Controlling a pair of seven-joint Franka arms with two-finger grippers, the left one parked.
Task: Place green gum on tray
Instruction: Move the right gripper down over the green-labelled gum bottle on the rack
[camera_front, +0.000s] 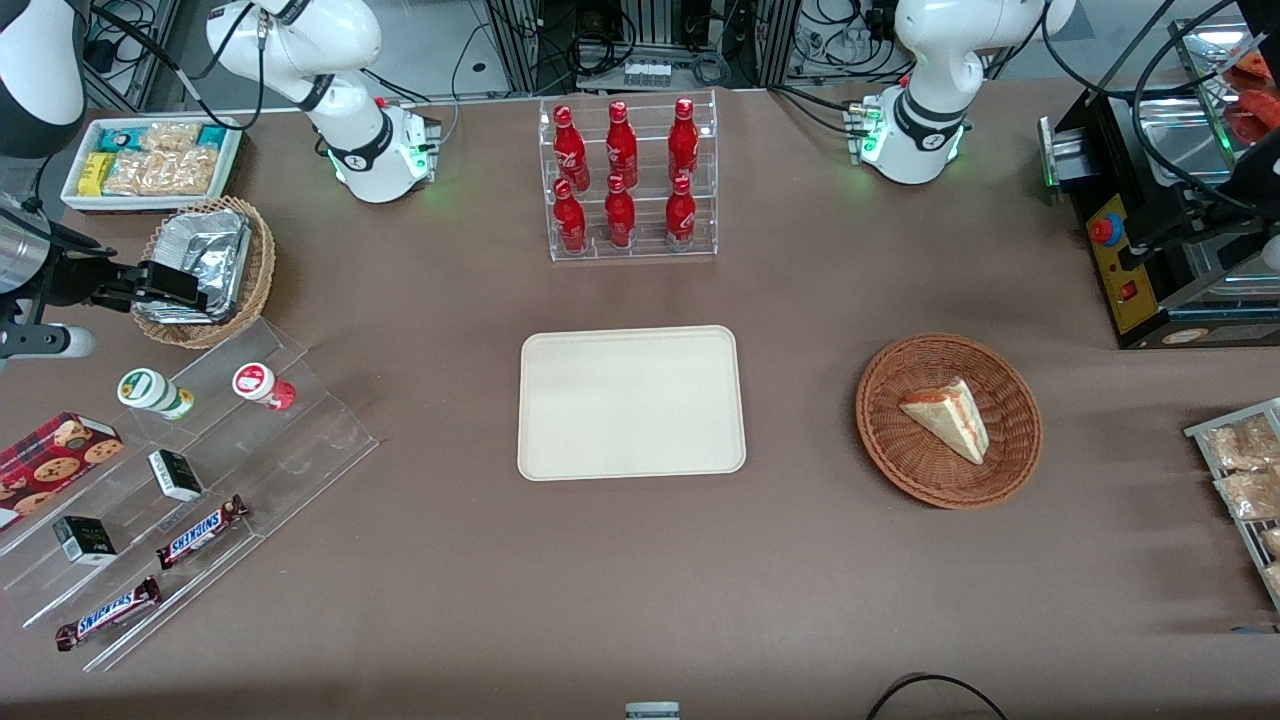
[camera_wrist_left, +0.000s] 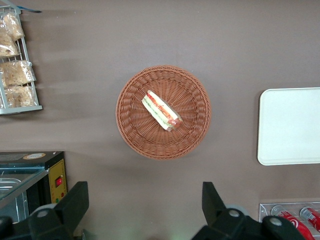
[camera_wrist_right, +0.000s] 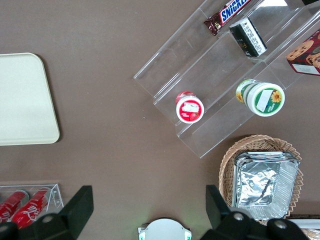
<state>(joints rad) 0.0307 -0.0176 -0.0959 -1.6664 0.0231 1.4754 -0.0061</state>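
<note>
Green gum on stepped shelf; tray bare

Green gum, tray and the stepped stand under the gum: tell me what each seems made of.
Green gum: likely plastic, a smooth white tub with a printed label. Tray: looks like matte cream plastic or fibre, with no glare; hard to tell which. Stepped stand: clear acrylic, since the table shows through it and its edges glint. The claw hangs open above the table, close to the stand, holding nothing.
</note>
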